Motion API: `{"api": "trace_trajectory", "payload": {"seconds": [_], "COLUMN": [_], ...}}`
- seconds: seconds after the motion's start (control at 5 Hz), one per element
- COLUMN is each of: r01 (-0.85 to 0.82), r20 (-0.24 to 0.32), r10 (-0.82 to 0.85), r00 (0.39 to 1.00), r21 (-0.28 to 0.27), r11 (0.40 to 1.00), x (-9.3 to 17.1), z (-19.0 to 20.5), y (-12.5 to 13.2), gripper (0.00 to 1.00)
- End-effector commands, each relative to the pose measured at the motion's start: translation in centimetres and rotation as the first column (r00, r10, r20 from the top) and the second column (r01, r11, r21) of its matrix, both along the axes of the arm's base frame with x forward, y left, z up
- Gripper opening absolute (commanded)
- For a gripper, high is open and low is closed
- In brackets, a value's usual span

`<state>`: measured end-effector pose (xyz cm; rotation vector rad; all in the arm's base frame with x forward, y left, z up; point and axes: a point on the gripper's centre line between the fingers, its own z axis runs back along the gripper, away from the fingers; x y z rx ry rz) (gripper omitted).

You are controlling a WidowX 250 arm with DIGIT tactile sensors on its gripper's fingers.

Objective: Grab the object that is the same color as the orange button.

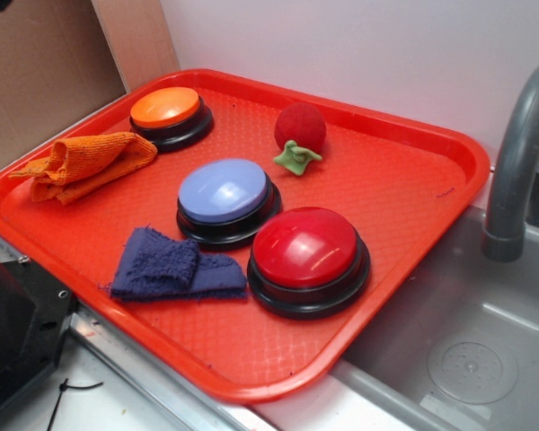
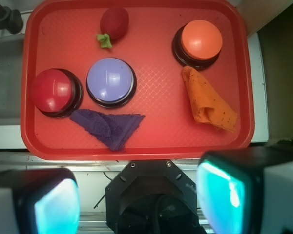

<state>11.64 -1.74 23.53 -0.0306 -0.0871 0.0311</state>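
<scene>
The orange rag [image 1: 85,162] lies folded at the left edge of the red tray [image 1: 404,180], just in front of the orange button [image 1: 167,111]. In the wrist view the rag [image 2: 207,103] lies below the orange button [image 2: 200,41] at the tray's right side. My gripper [image 2: 139,200] is open and empty, high above the near side of the tray, its two teal-padded fingers [image 2: 222,195] wide apart. The gripper does not show in the exterior view.
On the tray are also a lavender-blue button [image 1: 226,196], a larger red button [image 1: 307,256], a dark blue rag [image 1: 171,265] and a red ball with a green leaf [image 1: 299,130]. A grey faucet [image 1: 516,153] and sink stand to the right. The robot base [image 2: 154,200] is below the gripper.
</scene>
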Motion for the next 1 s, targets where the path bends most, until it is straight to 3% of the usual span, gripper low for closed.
{"api": "trace_trajectory", "payload": {"seconds": [0.0, 0.4, 0.6, 0.8], "r01": [0.000, -0.246, -0.388, -0.475], "r20": [0.000, -0.006, -0.014, 0.010], "r10": [0.000, 0.246, 0.390, 0.476], "r00": [1.000, 0.969, 0.921, 0.880], "r21": [0.000, 0.003, 0.058, 0.057], "r11": [1.000, 0.969, 0.920, 0.878], "x": [0.0, 1.0, 1.7, 2.2], "z": [0.0, -3.8, -6.8, -9.0], "y": [0.0, 4.1, 6.5, 8.2], "gripper": [1.00, 1.00, 1.00, 1.00]}}
